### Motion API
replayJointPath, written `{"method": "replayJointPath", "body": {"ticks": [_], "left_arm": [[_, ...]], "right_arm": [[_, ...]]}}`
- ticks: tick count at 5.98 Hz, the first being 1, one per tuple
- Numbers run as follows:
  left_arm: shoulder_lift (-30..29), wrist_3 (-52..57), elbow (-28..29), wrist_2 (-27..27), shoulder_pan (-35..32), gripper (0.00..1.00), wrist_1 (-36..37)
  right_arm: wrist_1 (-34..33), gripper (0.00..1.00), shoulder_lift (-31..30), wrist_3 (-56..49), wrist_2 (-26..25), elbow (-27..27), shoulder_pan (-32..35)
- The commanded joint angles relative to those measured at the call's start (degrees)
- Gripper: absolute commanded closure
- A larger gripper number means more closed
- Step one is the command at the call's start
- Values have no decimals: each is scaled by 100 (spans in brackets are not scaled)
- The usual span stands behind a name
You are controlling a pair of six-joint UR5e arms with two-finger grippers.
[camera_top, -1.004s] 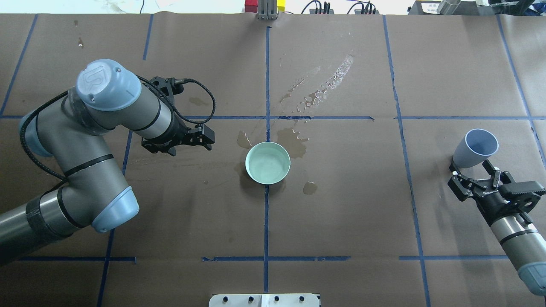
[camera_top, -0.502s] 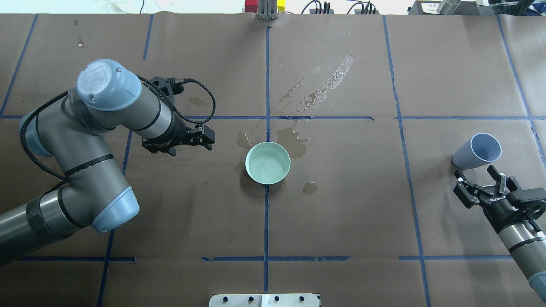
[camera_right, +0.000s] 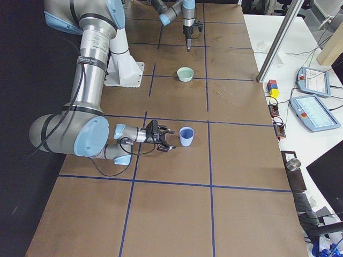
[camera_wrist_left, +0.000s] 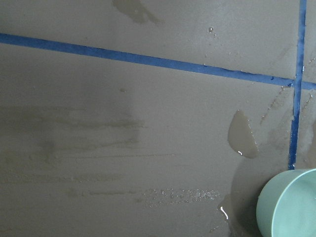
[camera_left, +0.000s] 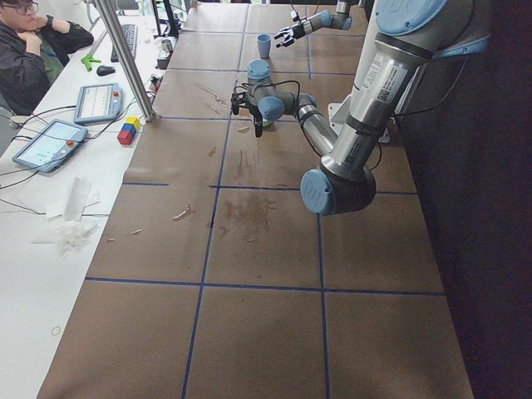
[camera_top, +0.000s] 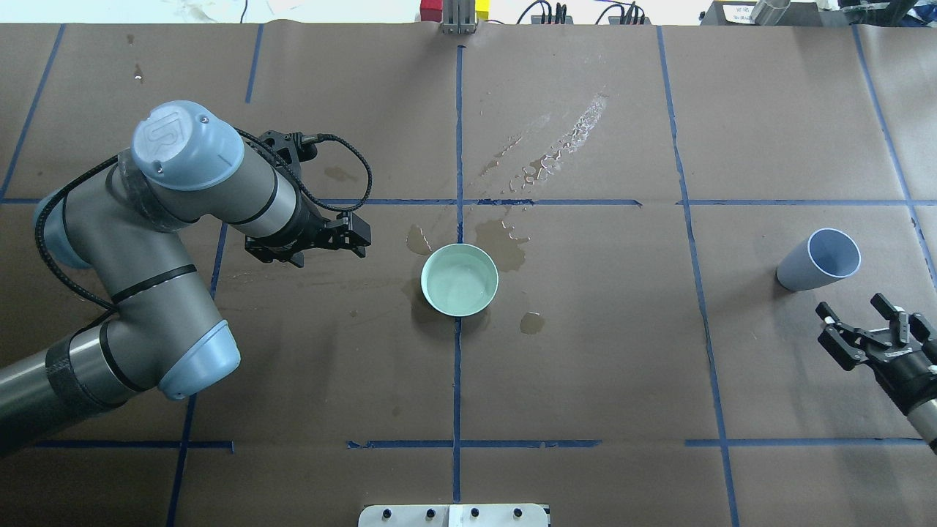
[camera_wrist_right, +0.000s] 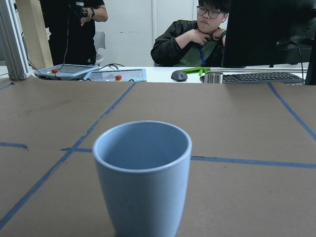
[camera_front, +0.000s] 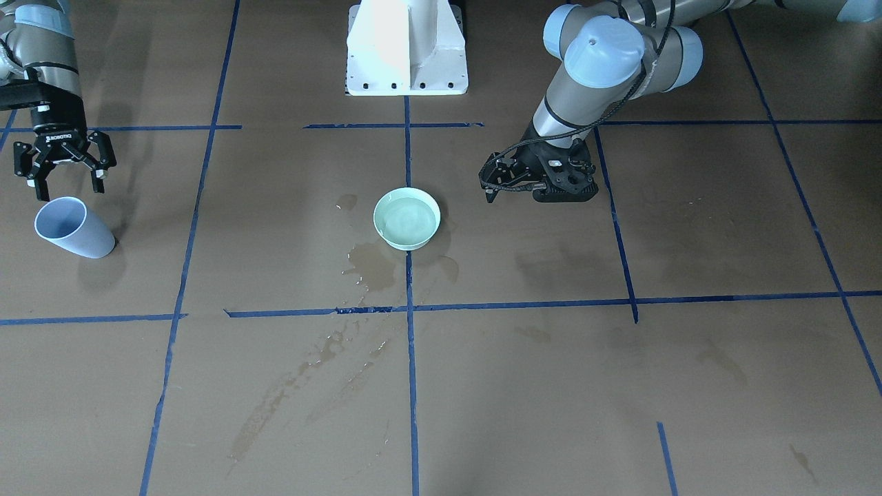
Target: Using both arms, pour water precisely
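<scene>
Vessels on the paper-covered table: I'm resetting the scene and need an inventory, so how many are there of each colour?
pale green round bowl: 1
light blue tapered cup: 1
Total: 2

The right gripper (camera_right: 168, 140) is hovering, fingers spread, just beside the upright cup (camera_right: 186, 136); the bowl (camera_right: 185, 74) is sitting well apart.

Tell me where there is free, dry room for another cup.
Free and dry: the stretch between the green bowl and the blue cup. Crowded: wet stains ring the bowl, and the left gripper hangs beside it.
</scene>
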Motion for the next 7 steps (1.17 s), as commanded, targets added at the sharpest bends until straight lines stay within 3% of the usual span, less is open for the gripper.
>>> {"method": "replayJointPath", "body": {"ticks": [1, 3, 4, 6, 7], "left_arm": [[-5, 0, -12, 0, 0, 0, 0], [4, 0, -12, 9, 0, 0, 0], [4, -9, -12, 9, 0, 0, 0], [4, -9, -20, 9, 0, 0, 0], [4, -9, -29, 18, 0, 0, 0]], "right_arm": [[672, 0, -402, -126, 336, -181, -6], [1575, 0, -572, -774, 793, -425, 38], [1606, 0, -615, -786, 1335, -479, 430], [1563, 0, -555, -1406, 3799, -646, 2541], [1275, 0, -415, -1776, 5394, -638, 3927]]}}
